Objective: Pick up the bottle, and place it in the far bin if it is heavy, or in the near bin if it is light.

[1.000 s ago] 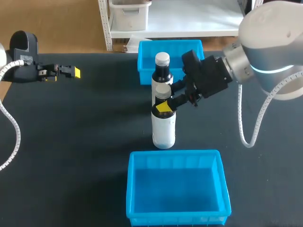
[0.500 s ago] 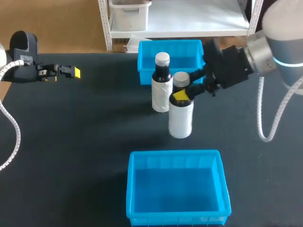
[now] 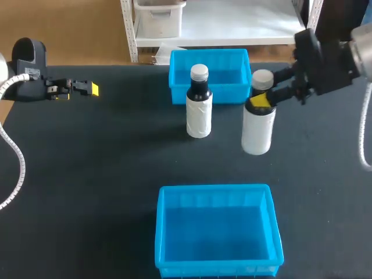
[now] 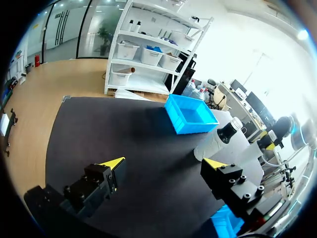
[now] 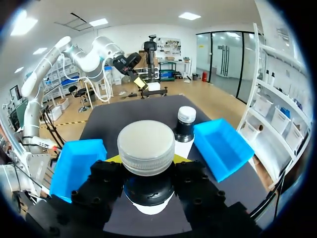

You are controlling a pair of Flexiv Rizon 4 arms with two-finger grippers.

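Toward the tabletop's far right edge, the right gripper (image 3: 261,100) is clamped on the neck of a white bottle (image 3: 256,133), held upright just beside the far bin (image 3: 229,93). Best to keep it vertical and clear of the second bottle (image 3: 199,113). The left gripper (image 3: 87,89) hangs open and empty.

Bright, even light falls from above on the matte black table (image 3: 87,192). The bright blue plastic near bin (image 3: 215,189) throws only a faint shadow toward nine o'clock. The left wrist view has white glare at two o'clock.
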